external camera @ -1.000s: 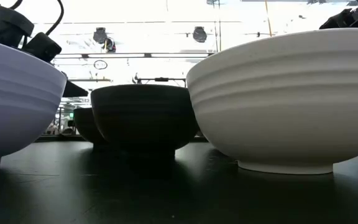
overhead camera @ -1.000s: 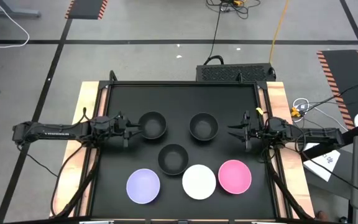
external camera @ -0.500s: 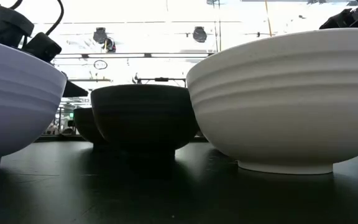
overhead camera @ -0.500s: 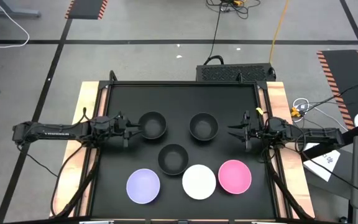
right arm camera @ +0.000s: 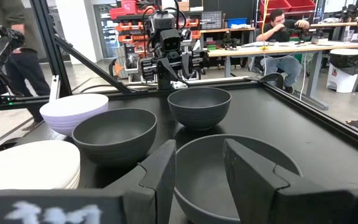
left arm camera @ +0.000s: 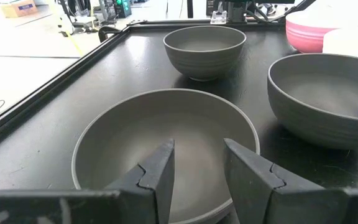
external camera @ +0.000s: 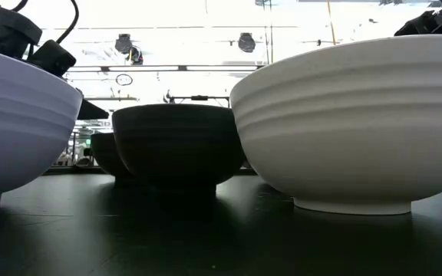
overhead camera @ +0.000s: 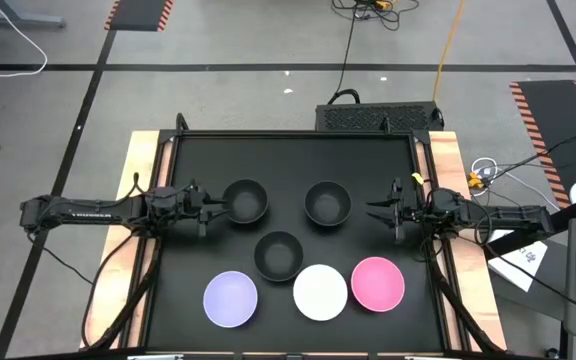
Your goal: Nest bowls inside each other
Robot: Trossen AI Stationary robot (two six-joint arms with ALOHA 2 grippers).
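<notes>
Table: a black table (overhead camera: 288, 160) seen from above, six bowls on it, none nested yet.
Black bowls: one at about 10 o'clock from the centre (overhead camera: 246, 201), one at about 2 o'clock (overhead camera: 327, 203), one just below the centre (overhead camera: 279, 254).
Front row: along the 6 o'clock edge, a lavender bowl (overhead camera: 230, 299), a white bowl (overhead camera: 320, 292) and a pink bowl (overhead camera: 377, 283), close together but apart.
Left claw: the left claw (overhead camera: 211, 208) sits at 9 o'clock, just beside the nearest black bowl; its fingers stand partly apart and hold nothing.
Right claw: the right claw (overhead camera: 378, 212) sits at 3 o'clock, near the other rear black bowl, fingers likewise partly apart and empty.
Step in hand: I judge each arm is lined up for a first pick. To do it well, set one finger inside the rim and one outside, pinch the wall squarely, lift clear, then lower it centred over the next bowl.
Left wrist view: the rim of the near black bowl (left arm camera: 165, 143) lies right under the finger tips, a closeness the overhead view cannot show.
Low view: the white bowl's (external camera: 351, 123) ribbed wall and foot.
Right wrist view: people in the room beyond.
</notes>
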